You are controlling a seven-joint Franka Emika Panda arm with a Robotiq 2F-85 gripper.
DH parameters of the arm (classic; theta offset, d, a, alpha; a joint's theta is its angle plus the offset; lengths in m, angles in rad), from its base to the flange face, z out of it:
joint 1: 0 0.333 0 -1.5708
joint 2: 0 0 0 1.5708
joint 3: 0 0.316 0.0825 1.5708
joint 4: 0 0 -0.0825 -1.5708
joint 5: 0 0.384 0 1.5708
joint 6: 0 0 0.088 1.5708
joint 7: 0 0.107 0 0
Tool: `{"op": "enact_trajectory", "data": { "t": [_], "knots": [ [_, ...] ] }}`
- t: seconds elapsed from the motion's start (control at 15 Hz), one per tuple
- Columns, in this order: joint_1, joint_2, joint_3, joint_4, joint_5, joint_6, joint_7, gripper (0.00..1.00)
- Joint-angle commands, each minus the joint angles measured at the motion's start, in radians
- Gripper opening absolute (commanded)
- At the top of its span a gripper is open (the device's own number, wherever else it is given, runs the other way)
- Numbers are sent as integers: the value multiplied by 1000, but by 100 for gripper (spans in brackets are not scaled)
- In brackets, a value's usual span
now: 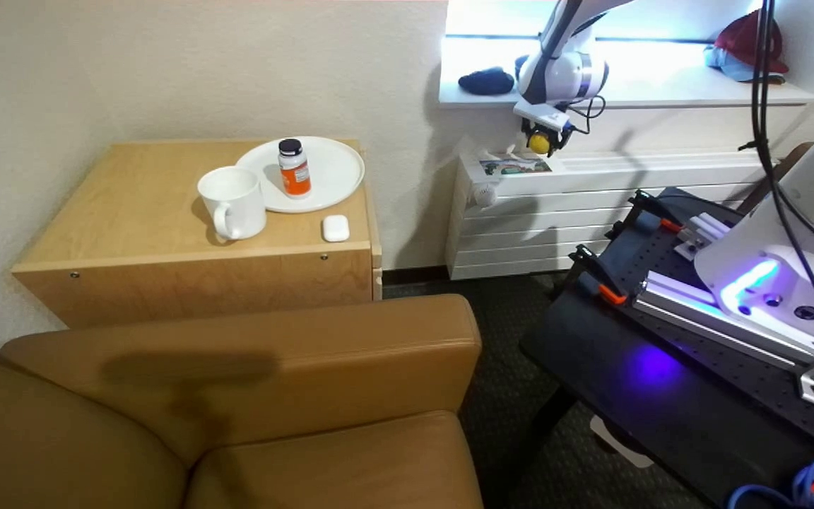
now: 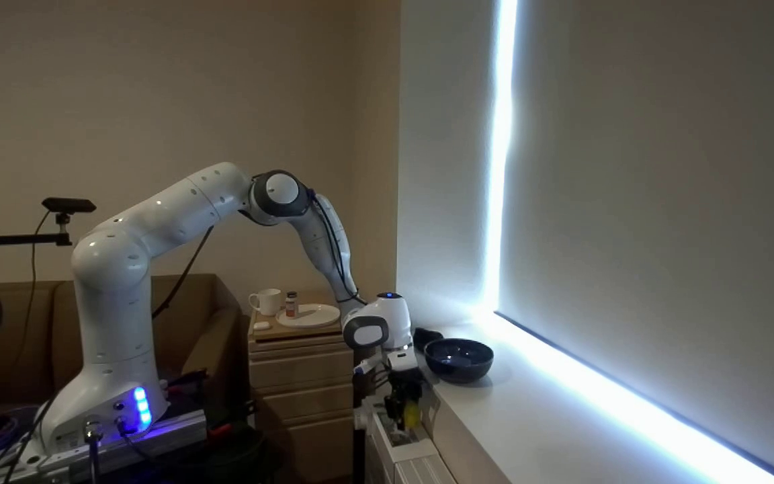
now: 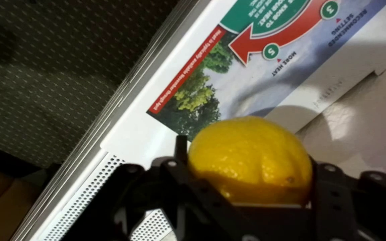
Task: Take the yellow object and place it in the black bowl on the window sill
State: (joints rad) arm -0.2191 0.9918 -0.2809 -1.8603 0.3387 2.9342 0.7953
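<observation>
Gripper (image 3: 249, 172) clamped about the yellow lemon (image 3: 251, 150), a finger at each side. Under it, apart: white radiator (image 1: 541, 220). Beside it, seemingly higher: window sill (image 2: 528, 420) bearing the black bowl (image 2: 458, 363). Step, as judged: carry, placing not yet done. Next calls for lifting above the bowl, crossing over, release.

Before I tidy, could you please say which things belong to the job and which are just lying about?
For the job: lemon, gripper holding it, black bowl, window sill.
Lying about: white mug, plate, orange-labelled bottle, white case, red cap.
</observation>
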Motion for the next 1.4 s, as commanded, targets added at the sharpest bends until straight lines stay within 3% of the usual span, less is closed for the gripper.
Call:
{"op": "enact_trajectory", "data": {
  "t": [0.0, 0.07, 0.13, 0.33, 0.4, 0.6, 0.73, 1.07, 1.13, 1.33],
  "knots": [
    [-1, -37, 77, -173, -5, 143, -125, 45],
    [18, -36, 57, -183, -5, 175, -113, 45],
    [6, 5, -6, 6, 17, -5, -11, 70],
    [11, 19, 19, -17, 19, 12, -61, 70],
    [17, 27, 28, -27, 21, 23, -65, 45],
    [54, 40, 22, -89, 4, 104, -103, 45],
    [36, -5, 41, -180, 11, 215, -166, 45],
    [-51, -139, 121, -471, -8, 659, -328, 45],
    [29, -189, 24, -417, -81, 551, -236, 45],
    [33, -322, -21, -449, -164, 557, -217, 45]
  ]
}}
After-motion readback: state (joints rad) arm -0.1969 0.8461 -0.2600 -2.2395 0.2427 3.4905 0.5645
